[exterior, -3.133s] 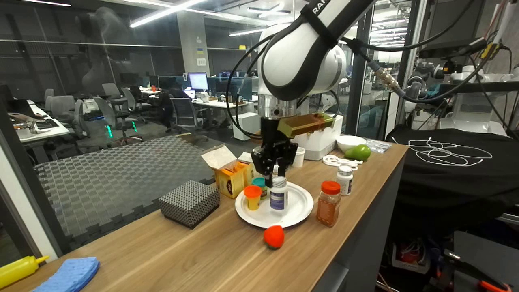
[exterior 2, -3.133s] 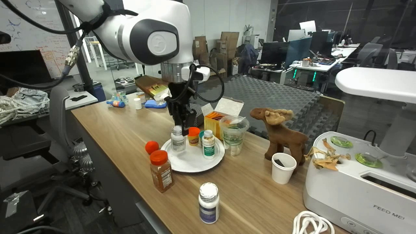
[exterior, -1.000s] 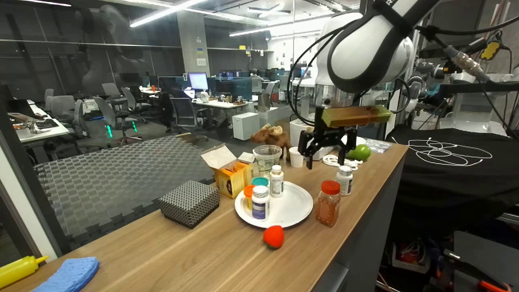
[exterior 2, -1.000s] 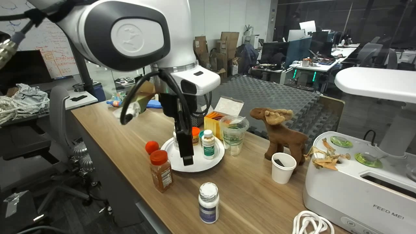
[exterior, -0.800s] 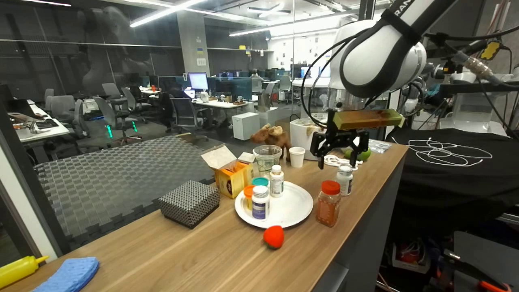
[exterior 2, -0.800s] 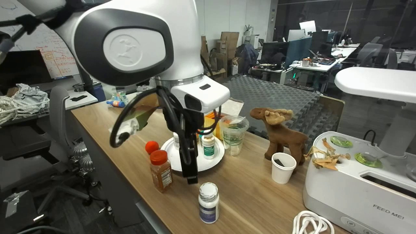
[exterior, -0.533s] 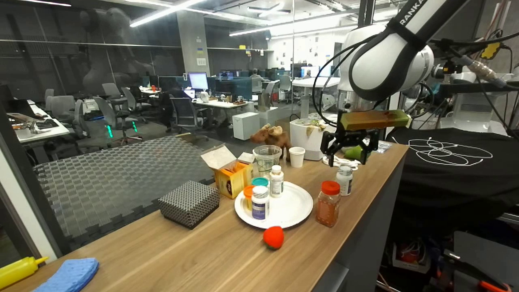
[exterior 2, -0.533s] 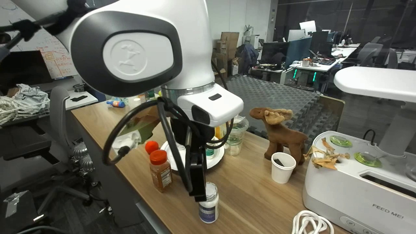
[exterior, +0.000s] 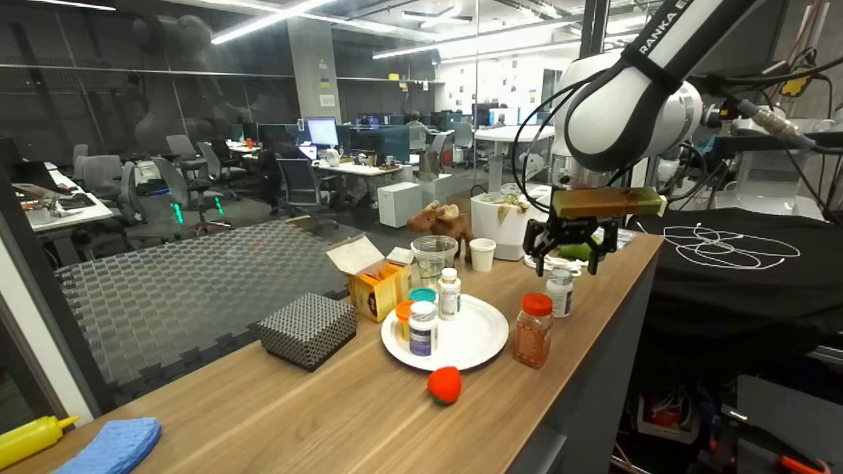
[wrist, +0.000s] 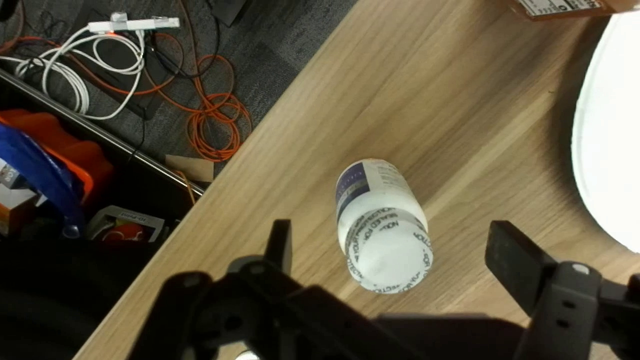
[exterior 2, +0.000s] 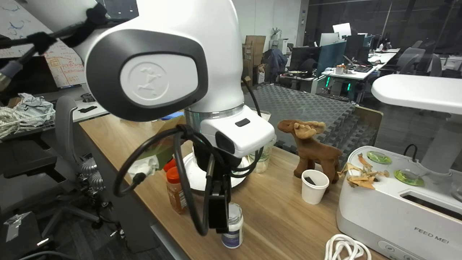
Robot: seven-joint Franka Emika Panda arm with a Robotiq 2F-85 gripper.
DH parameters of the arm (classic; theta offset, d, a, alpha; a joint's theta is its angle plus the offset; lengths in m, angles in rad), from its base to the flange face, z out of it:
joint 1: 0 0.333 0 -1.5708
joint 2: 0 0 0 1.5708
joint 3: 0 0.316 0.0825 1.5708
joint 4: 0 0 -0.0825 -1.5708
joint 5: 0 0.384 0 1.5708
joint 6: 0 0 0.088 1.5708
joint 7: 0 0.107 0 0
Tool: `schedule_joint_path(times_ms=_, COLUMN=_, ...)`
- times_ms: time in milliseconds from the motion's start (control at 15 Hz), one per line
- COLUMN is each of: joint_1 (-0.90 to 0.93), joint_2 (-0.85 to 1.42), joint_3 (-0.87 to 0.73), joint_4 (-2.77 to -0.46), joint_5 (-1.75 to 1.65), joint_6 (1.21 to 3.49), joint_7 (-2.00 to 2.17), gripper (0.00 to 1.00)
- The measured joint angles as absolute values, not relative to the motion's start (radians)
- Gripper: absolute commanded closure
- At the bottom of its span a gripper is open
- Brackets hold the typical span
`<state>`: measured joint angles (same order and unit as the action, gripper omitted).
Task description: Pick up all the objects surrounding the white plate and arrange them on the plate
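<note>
A white bottle (exterior: 559,296) stands upright on the desk (exterior: 316,421), near its edge and apart from the plate (exterior: 484,336). It looks like the next pick, and toppling is the main danger: if the hand (exterior: 566,270) comes down off centre, a finger could strike the bottle's top, tip it and send it rolling off the edge. The red-capped jar (exterior: 532,339), near it, could be bumped in the same reach. On the plate, a squat bottle (exterior: 423,337), a slim bottle (exterior: 450,299), an orange tub (exterior: 403,312) and a teal-lidded tub (exterior: 423,293) crowd one side, so setting more there risks a knock. A red ball (exterior: 445,385) lies on the desk just beside the plate.

The arm (exterior: 602,125) slants down from the upper right in an exterior view, and the hand points straight down over the white bottle. Its fingers are spread wide, holding nothing; in the wrist view the bottle's top sits between them, touching neither. The fingertips are still well above the desk.
</note>
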<state>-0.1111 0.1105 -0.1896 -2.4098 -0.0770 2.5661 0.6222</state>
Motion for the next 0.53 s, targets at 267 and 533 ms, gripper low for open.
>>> schedule_joint_path(times_ms=267, joint_1=-0.118, joint_2=0.157, joint_3=-0.19, joint_4=-2.388, joint_5=0.013, joint_6=2.614, joint_7=0.617, gripper=0.26)
schedule_joint_path(times_ms=533, joint_1=-0.128, joint_2=0.2, joint_3=-0.192, joint_4=-2.36, joint_5=0.065, joint_6=2.637, joint_7=0.613, gripper=0.47)
